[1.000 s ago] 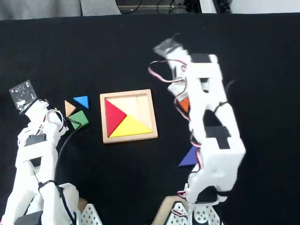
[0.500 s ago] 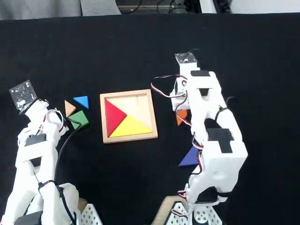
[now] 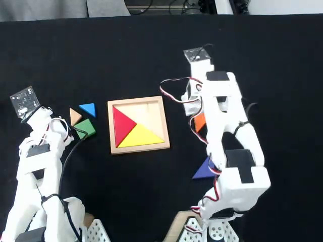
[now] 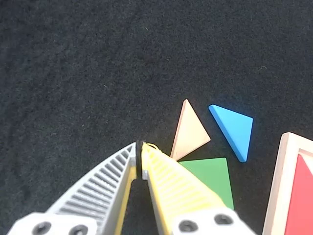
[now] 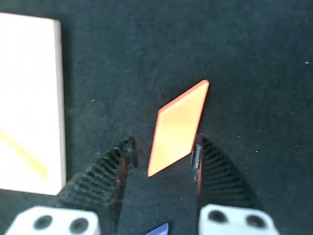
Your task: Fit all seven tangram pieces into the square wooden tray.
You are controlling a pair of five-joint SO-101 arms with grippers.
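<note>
The right gripper [image 5: 163, 143] stood released astride the orange piece [image 5: 178, 128]. The left gripper [image 4: 139, 146] was clenched shut, partly hiding the green piece [image 4: 210, 176].

Wooden tray [image 3: 139, 148], red triangle [image 3: 121, 125] and yellow triangle [image 3: 141, 136] inside, orange parallelogram [image 5: 177, 126] apart
</note>
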